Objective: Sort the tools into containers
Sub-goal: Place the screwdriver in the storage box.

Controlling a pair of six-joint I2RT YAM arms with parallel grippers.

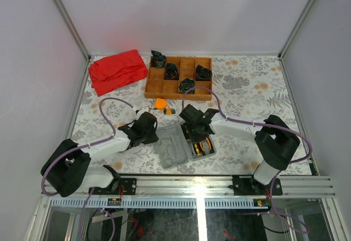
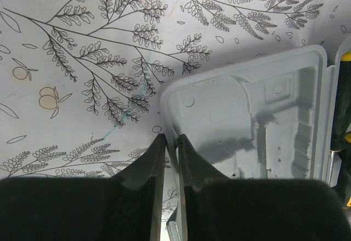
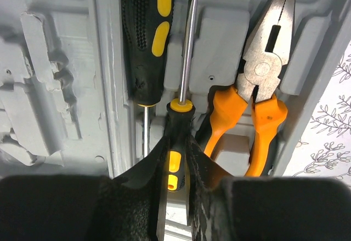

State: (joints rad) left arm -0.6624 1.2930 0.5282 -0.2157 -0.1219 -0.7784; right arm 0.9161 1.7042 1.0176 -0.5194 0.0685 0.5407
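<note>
The grey tool case (image 1: 171,152) lies open near the front edge, its empty lid half (image 2: 247,115) on the left. My left gripper (image 2: 171,139) (image 1: 155,138) is shut on the thin rim of that lid. In the right half lie orange-handled pliers (image 3: 258,82) (image 1: 207,147) and a black-and-yellow screwdriver (image 3: 147,38). My right gripper (image 3: 179,139) (image 1: 194,136) is shut on the handle of a second black-and-yellow screwdriver (image 3: 181,106), which lies lengthwise in the case between the other two tools. A round orange tape measure (image 1: 160,103) and a small yellow-grey piece (image 1: 170,110) rest on the table behind the case.
A brown wooden compartment tray (image 1: 155,85) with several black coiled bundles (image 1: 186,85) stands at the back. A red cloth (image 1: 117,70) lies at the back left. White walls close in the patterned table on three sides.
</note>
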